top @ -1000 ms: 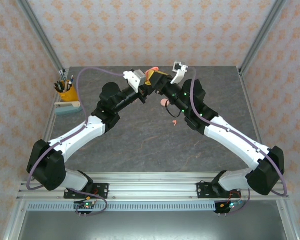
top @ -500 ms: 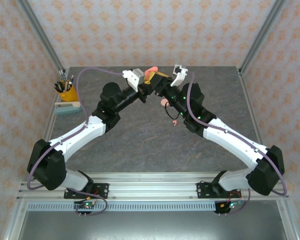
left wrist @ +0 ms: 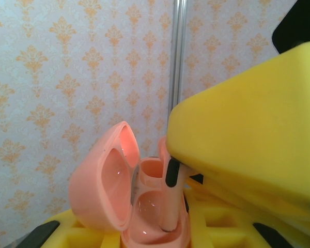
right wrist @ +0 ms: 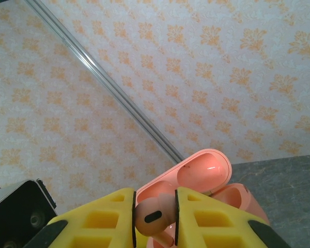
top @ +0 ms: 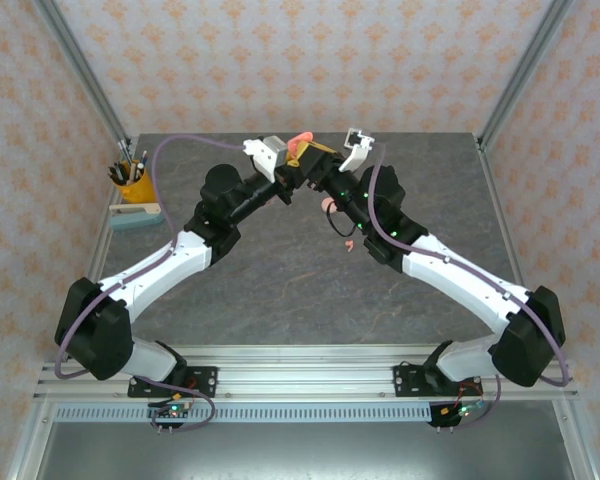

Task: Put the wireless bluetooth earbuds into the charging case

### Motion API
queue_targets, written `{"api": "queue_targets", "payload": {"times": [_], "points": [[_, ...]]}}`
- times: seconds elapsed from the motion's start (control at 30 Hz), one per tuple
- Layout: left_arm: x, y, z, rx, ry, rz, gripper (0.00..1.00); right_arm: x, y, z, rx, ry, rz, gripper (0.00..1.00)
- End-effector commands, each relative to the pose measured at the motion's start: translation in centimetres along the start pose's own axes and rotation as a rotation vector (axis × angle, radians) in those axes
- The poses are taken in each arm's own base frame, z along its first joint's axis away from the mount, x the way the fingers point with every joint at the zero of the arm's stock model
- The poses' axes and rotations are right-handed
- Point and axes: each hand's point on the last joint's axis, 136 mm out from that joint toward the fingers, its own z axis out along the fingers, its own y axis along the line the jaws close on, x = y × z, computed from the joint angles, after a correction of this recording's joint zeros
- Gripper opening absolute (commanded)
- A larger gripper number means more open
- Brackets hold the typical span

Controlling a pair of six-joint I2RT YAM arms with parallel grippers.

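Earbud sits pinched in right gripper — at open case.

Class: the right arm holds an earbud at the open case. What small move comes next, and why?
Probably lower the right pincer slightly: its earbud stands stem-down inside the open charging case, head above the socket, so it looks only partly seated.

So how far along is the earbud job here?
Done: the charging case is open, held up by the left gripper. In hand: the right gripper pinches one earbud, stem dipping into the case. Left: seating it and releasing; two small pink pieces, likely more earbuds, lie on the table.
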Motion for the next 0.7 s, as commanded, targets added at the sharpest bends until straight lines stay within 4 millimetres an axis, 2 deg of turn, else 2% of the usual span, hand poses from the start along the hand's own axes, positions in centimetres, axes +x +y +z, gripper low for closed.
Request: {"api": "queue_targets", "payload": {"times": [0.0,0.5,0.67], "points": [[-4.56,-1.74,-0.2,0.059,-0.145,0.037,0.0,4.67,-1.26,0.67,0.024,0.141,0.036,0.22],[-4.25,-1.73,-0.41,0.043,-0.138,0.059,0.0,4.51,-1.99,1.22,0.027,0.076,0.153,0.2],[-4.3,-1.71,-0.47,0.038,-0.139,0.064,0.0,5.22,-1.52,1.21,0.009,0.116,0.125,0.2]]}}
